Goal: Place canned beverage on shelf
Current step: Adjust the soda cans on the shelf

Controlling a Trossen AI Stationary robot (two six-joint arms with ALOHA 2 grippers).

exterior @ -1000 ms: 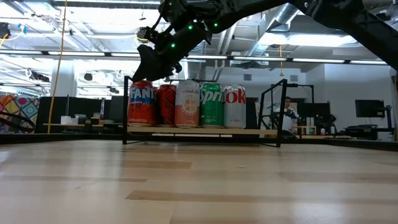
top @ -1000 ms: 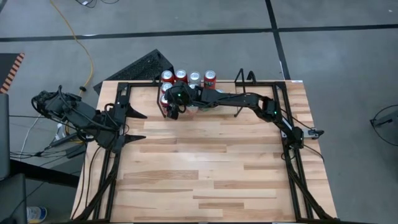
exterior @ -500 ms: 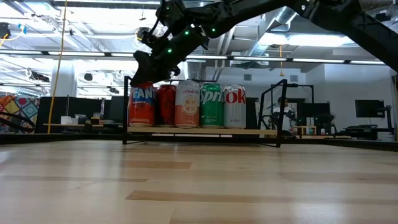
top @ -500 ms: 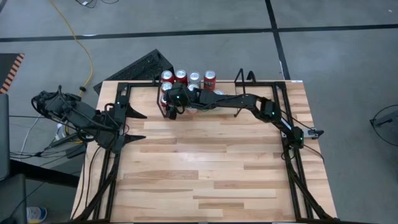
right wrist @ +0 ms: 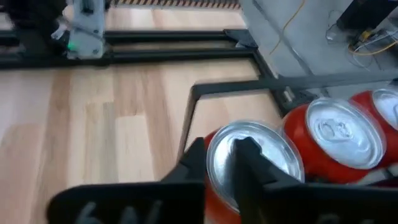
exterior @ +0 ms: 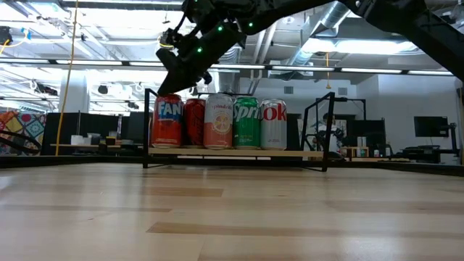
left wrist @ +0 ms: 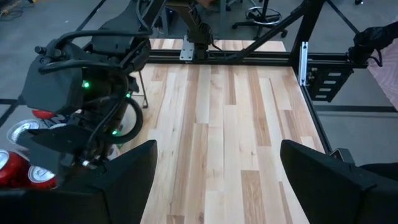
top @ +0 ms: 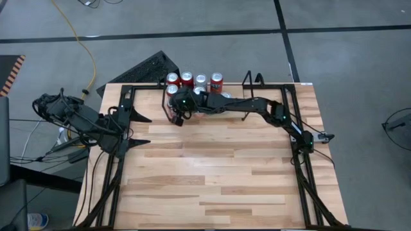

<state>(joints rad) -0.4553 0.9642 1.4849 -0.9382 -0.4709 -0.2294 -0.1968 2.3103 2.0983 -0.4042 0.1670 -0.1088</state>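
The shelf (exterior: 239,153), a low black wire rack, stands at the table's far edge with several cans upright on it. In the low view an orange Fanta can (exterior: 167,119) stands at the left end of the row, then a red can (exterior: 193,122), a Spindrift (exterior: 219,121), a Sprite (exterior: 246,122) and a Coke (exterior: 273,122). My right gripper (exterior: 174,81) hangs shut just over the Fanta can's silver top (right wrist: 255,155). My left gripper (top: 142,130) waits open at the table's left edge, holding nothing. My right gripper comes slanting down from the table's right, its shut fingers (right wrist: 249,163) over the near part of the Fanta can's top. I cannot tell whether they touch the lid. The can stands upright on the shelf.
Black rails (top: 302,160) edge the table on the left, right and far sides. The shelf's upright end loop (top: 252,80) rises to the right of the cans. A second row of cans (top: 192,79) stands behind the first. Bare wooden tabletop (top: 212,173) spreads in front of the shelf.
My right gripper has shut its fingers, which stood spread about the Fanta can's upper part a second ago and now stand together above its top. The can has stayed upright in its place on the shelf.
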